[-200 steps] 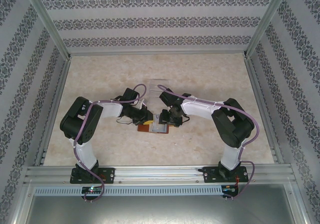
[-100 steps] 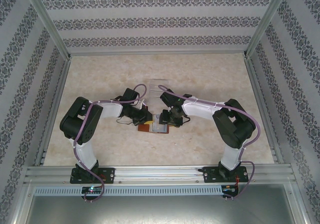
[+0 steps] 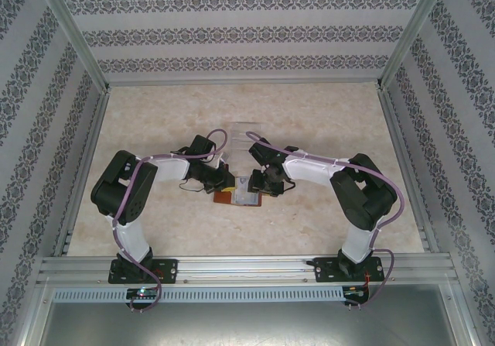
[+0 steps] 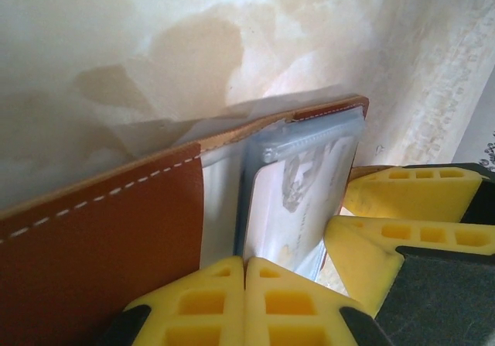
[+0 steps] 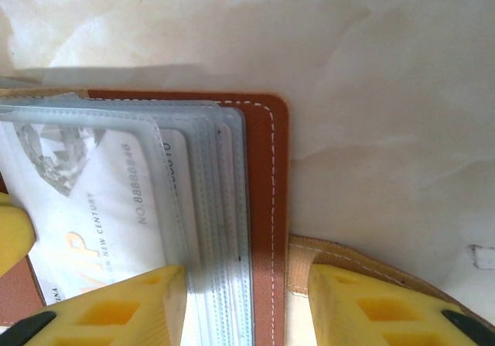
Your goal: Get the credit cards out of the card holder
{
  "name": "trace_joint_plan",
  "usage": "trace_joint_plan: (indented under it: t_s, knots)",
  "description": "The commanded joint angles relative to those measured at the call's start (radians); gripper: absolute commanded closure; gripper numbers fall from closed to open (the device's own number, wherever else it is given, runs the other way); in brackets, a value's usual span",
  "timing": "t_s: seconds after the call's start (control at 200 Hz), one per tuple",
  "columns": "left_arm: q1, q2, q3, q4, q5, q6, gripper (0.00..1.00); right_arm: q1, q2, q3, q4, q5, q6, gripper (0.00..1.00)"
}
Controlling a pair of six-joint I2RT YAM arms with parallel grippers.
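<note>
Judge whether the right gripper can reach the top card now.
Probably: the right gripper stands open astride the edge of the card holder, beside the top card; a clear sleeve covers it.

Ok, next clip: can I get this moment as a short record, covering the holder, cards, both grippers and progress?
card holder: open on the table, clear sleeves facing up
credit card: pale, printed, sitting in the top sleeve
left gripper: shut, at the card's edge
right gripper: jaws apart, straddling the sleeves and the leather edge
clear tray: farther back on the table
progress: that card is not yet pulled out
</note>
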Motion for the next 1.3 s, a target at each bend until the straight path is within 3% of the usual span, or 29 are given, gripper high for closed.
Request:
trace_joint_plan:
  t_s: [0.0, 0.285, 0.44, 0.55, 0.819, 1.039, 1.294]
  knots:
    - [0.004, -0.027, 0.001, -0.075, -0.045, 0.023, 1.0, -0.01, 0.01, -0.031, -0.052, 0.028, 0.01, 0.55]
    - [0.003, -0.047, 0.016, -0.135, -0.096, 0.044, 0.99, -0.01, 0.01, -0.032, -0.053, 0.028, 0.011, 0.56]
    - [0.004, -0.045, 0.004, -0.052, -0.023, 0.015, 0.8, -0.01, 0.008, -0.033, -0.049, 0.028, 0.012, 0.56]
    - [0.004, -0.03, -0.018, 0.029, 0.021, -0.022, 0.74, -0.009, 0.013, -0.032, -0.047, 0.024, 0.012, 0.56]
    - [0.004, 0.01, -0.041, 0.111, 0.063, -0.058, 0.74, -0.008, 0.01, -0.032, -0.049, 0.021, 0.01, 0.56]
    - [0.004, 0.034, -0.036, 0.076, 0.046, -0.032, 0.71, -0.009, 0.013, -0.027, -0.05, 0.02, 0.01, 0.56]
    - [0.004, 0.04, -0.041, 0.112, 0.064, -0.041, 0.81, -0.008, 0.016, -0.029, -0.051, 0.019, 0.011, 0.56]
